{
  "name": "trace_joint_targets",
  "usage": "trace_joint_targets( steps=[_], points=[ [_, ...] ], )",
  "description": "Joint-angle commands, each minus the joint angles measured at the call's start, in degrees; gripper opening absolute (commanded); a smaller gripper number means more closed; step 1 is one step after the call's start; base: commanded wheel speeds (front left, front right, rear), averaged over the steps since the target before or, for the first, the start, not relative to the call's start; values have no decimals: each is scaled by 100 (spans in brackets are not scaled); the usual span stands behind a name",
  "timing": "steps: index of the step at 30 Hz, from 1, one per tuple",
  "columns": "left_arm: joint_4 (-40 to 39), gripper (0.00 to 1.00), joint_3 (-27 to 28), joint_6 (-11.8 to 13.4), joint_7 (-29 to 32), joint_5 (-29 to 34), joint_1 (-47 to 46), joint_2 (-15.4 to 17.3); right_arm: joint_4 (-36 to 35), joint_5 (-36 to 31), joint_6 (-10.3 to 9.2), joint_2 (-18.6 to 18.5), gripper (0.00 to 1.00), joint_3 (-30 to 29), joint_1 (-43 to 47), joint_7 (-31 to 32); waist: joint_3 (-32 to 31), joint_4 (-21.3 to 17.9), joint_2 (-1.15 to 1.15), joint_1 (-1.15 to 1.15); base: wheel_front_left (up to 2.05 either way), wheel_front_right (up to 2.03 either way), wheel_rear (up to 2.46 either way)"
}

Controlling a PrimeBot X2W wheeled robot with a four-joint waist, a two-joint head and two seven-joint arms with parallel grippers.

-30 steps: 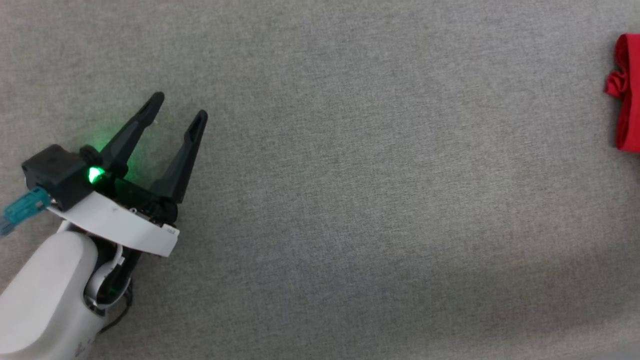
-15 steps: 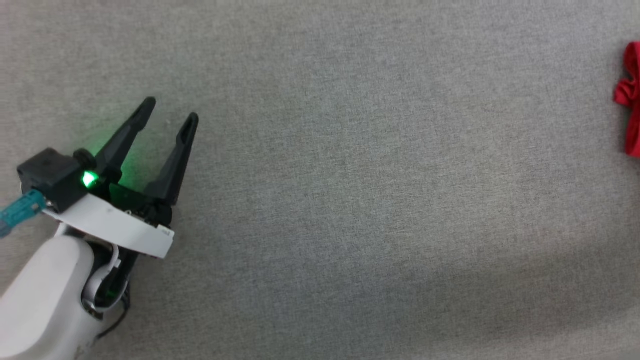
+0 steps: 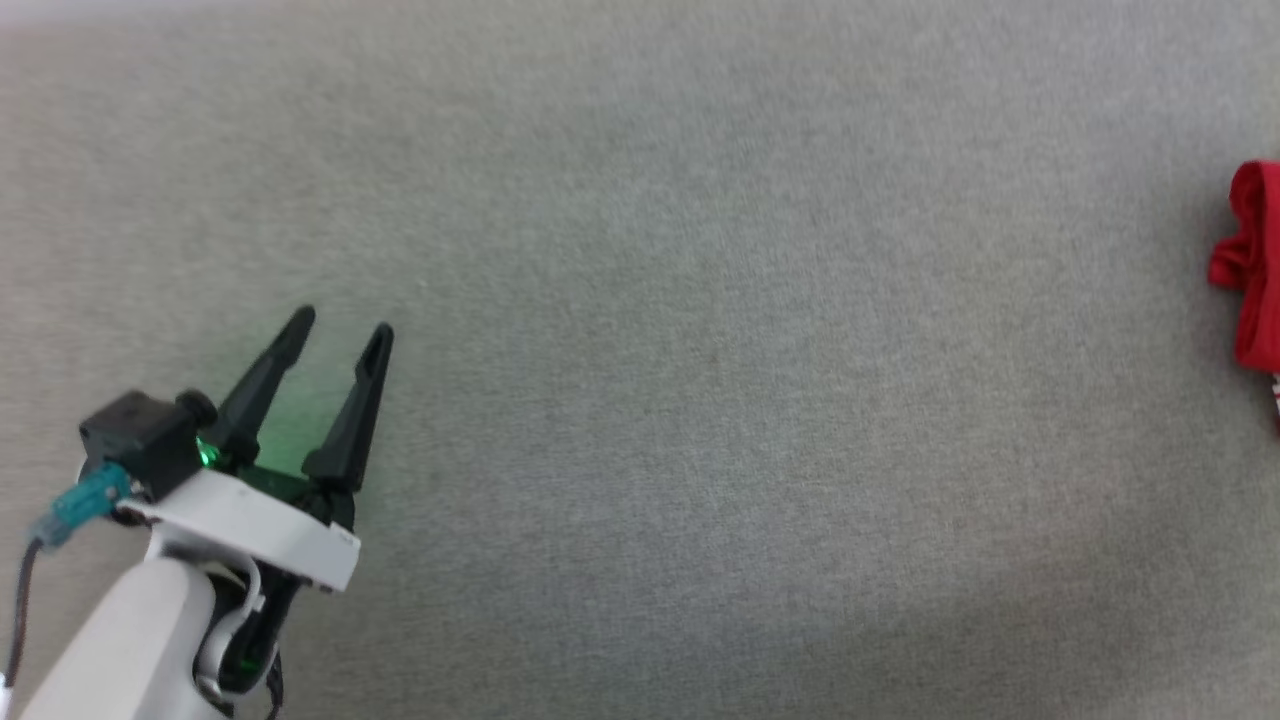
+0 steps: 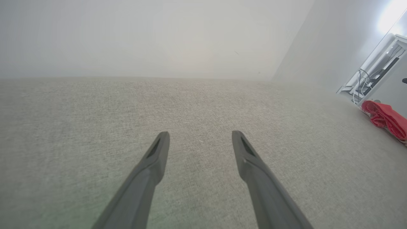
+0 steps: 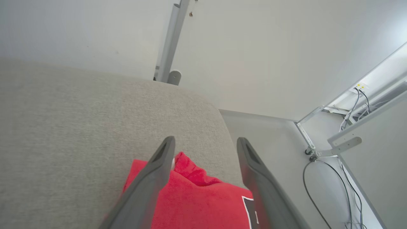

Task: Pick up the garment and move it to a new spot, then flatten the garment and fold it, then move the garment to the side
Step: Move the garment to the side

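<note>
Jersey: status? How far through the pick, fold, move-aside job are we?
Done, apparently: the garment lies as a compact folded bundle near the right edge of the grey surface, one corner bunched. In hand: nothing; the right gripper stands open over it, the left gripper open, far off. Left: likely just pulling the arms back.

Red garment [image 3: 1255,270], folded compact, one bunched fold at its edge, black white-outlined marking on top. Lies flat at the grey worktop's [image 3: 700,350] right edge.
</note>
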Motion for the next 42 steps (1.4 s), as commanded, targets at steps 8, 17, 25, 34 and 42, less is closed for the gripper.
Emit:
trace_joint_targets(
  steps=[8, 17, 25, 34, 42],
  points=[
    [161, 100, 330, 13, 8, 154, 625, -228, 144, 422, -12, 487, 100, 754, 386, -703, -1177, 613, 0, 0, 0, 0, 0],
    [462, 100, 838, 13, 9, 425, 1357, -439, 203, 834, -12, 938, 100, 1228, 1125, -1341, -2013, 873, 0, 0, 0, 0, 0],
    [600, 100, 1382, 13, 9, 774, 1881, -548, -87, 1051, -12, 1071, 100, 1466, 1927, -1550, -2444, 947, 0, 0, 0, 0, 0],
    [408, 100, 1988, 13, 9, 1102, 2384, -724, -1125, 991, -12, 1259, 100, 1166, 2964, -1567, -2631, 923, 0, 0, 0, 0, 0],
    [284, 100, 2160, 13, 9, 1155, 2650, -804, -1874, 832, -12, 1496, 100, 1040, 3730, -1568, -2691, 871, 0, 0, 0, 0, 0]
  ],
)
